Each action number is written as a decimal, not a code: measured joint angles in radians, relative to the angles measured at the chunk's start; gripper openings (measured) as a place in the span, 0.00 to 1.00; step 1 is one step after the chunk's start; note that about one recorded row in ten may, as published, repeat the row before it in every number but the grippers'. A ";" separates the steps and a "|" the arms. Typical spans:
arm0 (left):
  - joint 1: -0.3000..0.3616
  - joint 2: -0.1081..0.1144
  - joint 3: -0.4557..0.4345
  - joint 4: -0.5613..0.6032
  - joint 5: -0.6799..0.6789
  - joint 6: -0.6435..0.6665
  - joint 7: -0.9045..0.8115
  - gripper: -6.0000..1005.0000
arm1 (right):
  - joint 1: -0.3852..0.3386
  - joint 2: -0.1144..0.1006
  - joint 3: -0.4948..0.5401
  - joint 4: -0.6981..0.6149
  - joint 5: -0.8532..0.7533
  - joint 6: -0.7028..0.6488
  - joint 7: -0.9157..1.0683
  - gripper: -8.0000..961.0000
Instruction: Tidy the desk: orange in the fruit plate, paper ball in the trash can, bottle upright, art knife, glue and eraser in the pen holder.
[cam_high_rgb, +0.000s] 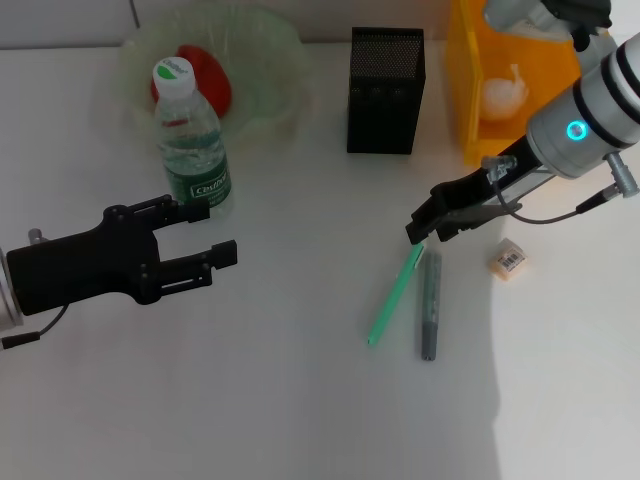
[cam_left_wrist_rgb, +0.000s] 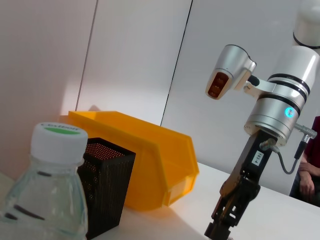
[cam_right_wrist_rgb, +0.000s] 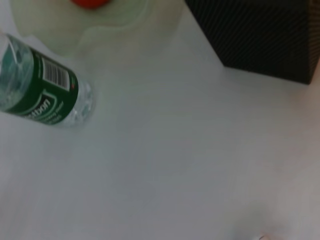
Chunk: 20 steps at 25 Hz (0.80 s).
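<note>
Head view: the clear plastic water bottle with a dark green label and white-green cap (cam_high_rgb: 190, 140) stands upright on the white desk (cam_high_rgb: 300, 400), just in front of the wide translucent pale-green bowl with a wavy scalloped rim (cam_high_rgb: 275, 70), which holds the glossy red-orange round fruit (cam_high_rgb: 210, 75). The square black metal mesh cup (cam_high_rgb: 386, 90) stands behind the desk's middle, and the large translucent orange-yellow rectangular bin (cam_high_rgb: 470, 90) sits just to its right with the small white crumpled paper ball (cam_high_rgb: 503, 93) inside. The left gripper (cam_high_rgb: 215, 232) hovers low beside the bottle's base, its jaws spread and holding nothing; the upper fingertip lies close to the bottle's label. The right gripper (cam_high_rgb: 418, 228) reaches down toward the desk's middle; its fingertips sit close together directly above the upper end of a slim light-green pen-shaped tool (cam_high_rgb: 393, 295), and it cannot be determined whether they pinch it. A slim grey pen-shaped tool (cam_high_rgb: 429, 305) lies alongside the green one, nearly touching it at the upper end. The tiny beige rectangular block with a white barcode label (cam_high_rgb: 507, 260) lies on the desk to the right of both tools, near the right arm. The left wrist view shows the bottle cap (cam_left_wrist_rgb: 56, 142), the mesh cup (cam_left_wrist_rgb: 107, 187) and the bin (cam_left_wrist_rgb: 150, 165) behind it.
</note>
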 joint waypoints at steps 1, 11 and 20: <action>-0.001 -0.001 0.000 0.000 0.000 0.000 0.000 0.75 | -0.008 -0.001 0.017 -0.011 0.002 0.000 -0.006 0.44; -0.014 -0.007 0.006 0.000 0.001 -0.002 -0.001 0.75 | -0.019 -0.012 0.036 0.025 -0.002 0.062 -0.024 0.44; -0.016 -0.009 0.007 0.000 0.001 -0.002 -0.001 0.75 | -0.009 -0.003 0.001 0.074 -0.004 0.121 -0.034 0.44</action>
